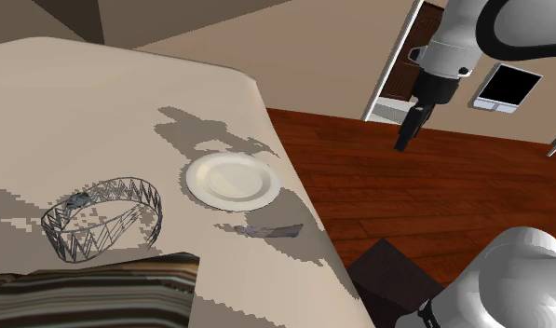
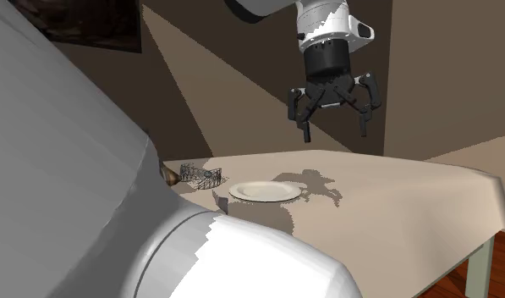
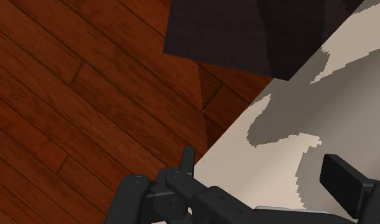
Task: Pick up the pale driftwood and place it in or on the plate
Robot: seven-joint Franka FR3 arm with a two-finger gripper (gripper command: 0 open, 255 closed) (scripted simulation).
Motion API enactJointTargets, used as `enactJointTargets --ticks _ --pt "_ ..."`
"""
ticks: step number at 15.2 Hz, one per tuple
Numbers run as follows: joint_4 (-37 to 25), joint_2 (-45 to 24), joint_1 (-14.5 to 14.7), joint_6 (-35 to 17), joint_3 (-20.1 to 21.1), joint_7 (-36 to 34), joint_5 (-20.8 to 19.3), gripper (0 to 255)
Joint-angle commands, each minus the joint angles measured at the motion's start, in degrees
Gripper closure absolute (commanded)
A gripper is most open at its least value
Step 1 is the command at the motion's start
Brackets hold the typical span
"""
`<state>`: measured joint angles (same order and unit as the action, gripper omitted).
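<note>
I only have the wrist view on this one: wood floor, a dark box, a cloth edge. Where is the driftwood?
Observer: In the shoulder view the driftwood lies flat on the tablecloth, near its edge, just on the camera's side of the white plate.
Operator: Is the tool above it?
Observer: No, the tool hangs high, out past the tablecloth's edge, right of the white plate in that view.
Operator: Anything else on the cloth?
Observer: A wire basket, left of the white plate.
</note>
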<state>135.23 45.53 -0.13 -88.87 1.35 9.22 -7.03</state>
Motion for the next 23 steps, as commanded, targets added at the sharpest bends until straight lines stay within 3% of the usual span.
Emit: enactJointTargets --ticks 1,13,23 --pt "0.00 0.00 0.00 0.00 0.00 0.00 0.00 0" --pt "-3.85 -16.60 8.89 -8.71 8.67 2.98 4.16 0" --pt "-9.62 -30.63 15.25 -13.74 16.34 5.10 5.03 0"
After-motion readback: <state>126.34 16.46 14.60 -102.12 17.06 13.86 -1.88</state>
